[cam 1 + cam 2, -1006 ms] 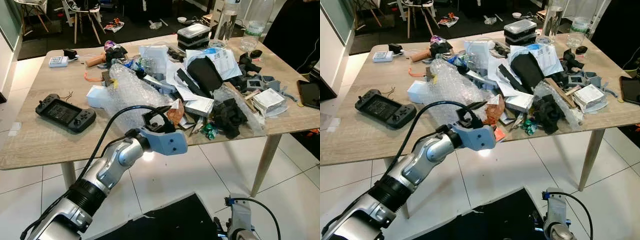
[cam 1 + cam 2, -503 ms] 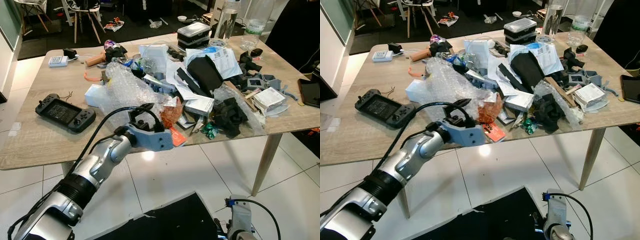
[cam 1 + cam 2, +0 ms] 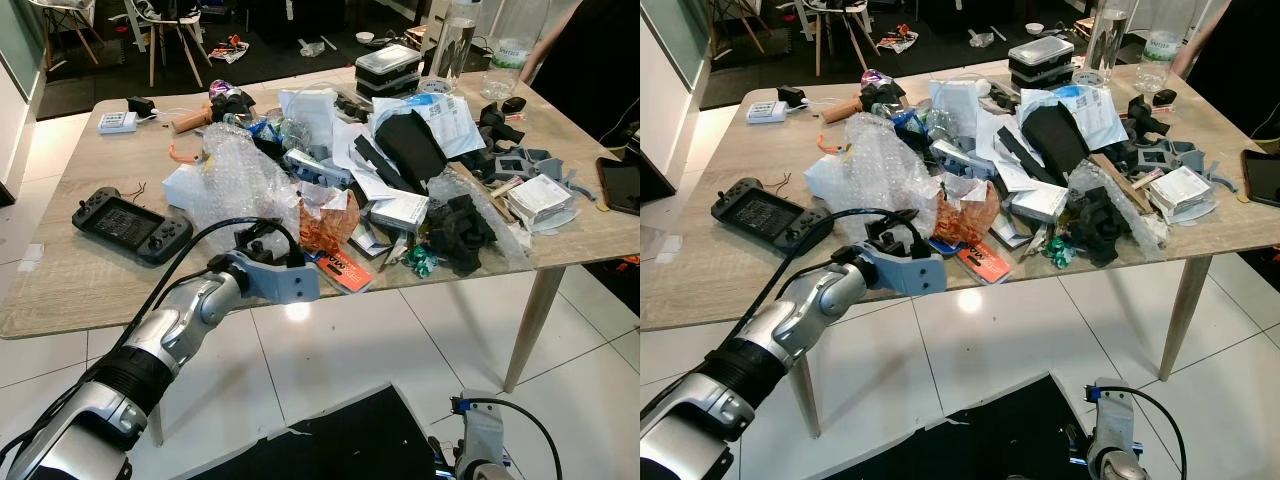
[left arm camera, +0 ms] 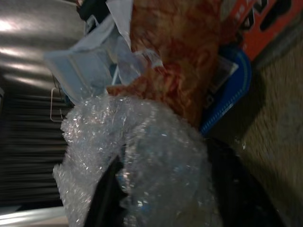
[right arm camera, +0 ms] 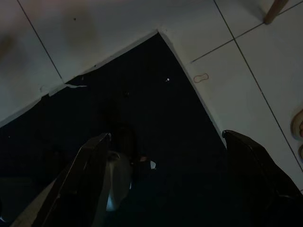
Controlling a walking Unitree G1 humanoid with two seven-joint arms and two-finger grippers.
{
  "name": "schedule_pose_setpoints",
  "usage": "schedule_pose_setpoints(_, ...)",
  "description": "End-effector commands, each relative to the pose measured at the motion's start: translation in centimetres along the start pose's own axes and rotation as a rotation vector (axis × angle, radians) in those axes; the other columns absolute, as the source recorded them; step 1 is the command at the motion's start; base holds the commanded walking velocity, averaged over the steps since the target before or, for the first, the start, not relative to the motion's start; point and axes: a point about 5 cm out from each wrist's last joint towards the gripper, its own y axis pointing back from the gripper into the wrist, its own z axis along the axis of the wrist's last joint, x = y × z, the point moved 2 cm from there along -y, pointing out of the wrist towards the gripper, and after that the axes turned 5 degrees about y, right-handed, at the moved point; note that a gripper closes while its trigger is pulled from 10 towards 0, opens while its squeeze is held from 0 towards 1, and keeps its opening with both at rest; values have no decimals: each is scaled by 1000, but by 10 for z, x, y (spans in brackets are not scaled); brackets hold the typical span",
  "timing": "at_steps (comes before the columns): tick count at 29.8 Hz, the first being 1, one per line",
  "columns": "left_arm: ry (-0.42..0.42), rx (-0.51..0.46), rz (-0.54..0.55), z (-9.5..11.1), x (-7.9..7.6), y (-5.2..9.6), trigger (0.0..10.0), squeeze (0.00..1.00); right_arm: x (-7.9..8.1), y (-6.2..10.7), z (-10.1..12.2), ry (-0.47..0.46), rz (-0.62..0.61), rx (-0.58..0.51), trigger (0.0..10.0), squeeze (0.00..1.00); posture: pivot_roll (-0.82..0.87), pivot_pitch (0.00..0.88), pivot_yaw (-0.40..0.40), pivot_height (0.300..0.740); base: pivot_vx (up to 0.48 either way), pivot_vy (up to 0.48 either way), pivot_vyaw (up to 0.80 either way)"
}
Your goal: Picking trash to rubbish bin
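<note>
I log: table (image 3: 60, 290), pale matt wood grain. Bubble wrap (image 3: 240, 180), clear glossy plastic. Crumpled wrapper (image 3: 325, 222), shiny orange film. Floor (image 3: 340, 350), glossy white tile. My left arm (image 3: 165, 345), brushed silver metal; game console (image 3: 130, 225), matt black plastic.

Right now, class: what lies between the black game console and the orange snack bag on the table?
In the left eye view, crumpled bubble wrap lies between game console and snack bag.

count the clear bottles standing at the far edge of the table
2. A tall clear bottle stands just right of the stacked black containers; a second bottle stands just right of it. The clutter may hide others.
</note>
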Motion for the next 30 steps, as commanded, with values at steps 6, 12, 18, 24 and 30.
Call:
schedule_pose_setpoints(6, 16, 35, -20, -10, 1, 5, 0, 0, 2, 2, -10, -15, -1, 37, 10000, 0, -50, 107, 33, 740, 0, 0, 0)
schedule_pose_setpoints(12, 295, -64, 85, 2, 21, 5, 0, 0, 1, 1, -8, -15, -4, 33, 10000, 0, -52, 105, 32, 740, 0, 0, 0)
schedule_pose_setpoints(18, 604, -244, 204, 21, 53, 10, 0, 0, 1, 1, -8, -13, -3, 34, 10000, 0, -56, 103, 29, 740, 0, 0, 0)
schedule_pose_setpoints(24, 930, -583, 269, 48, 103, 32, 1725, 0, 1, 1, -6, -6, 2, 30, 10000, 0, -57, 99, 24, 740, 0, 0, 0)
schedule_pose_setpoints(30, 1213, -876, 377, 49, 149, 61, 10000, 0, 1, 0, -4, 0, 4, 27, 10000, 0, -58, 91, 22, 740, 0, 0, 0)
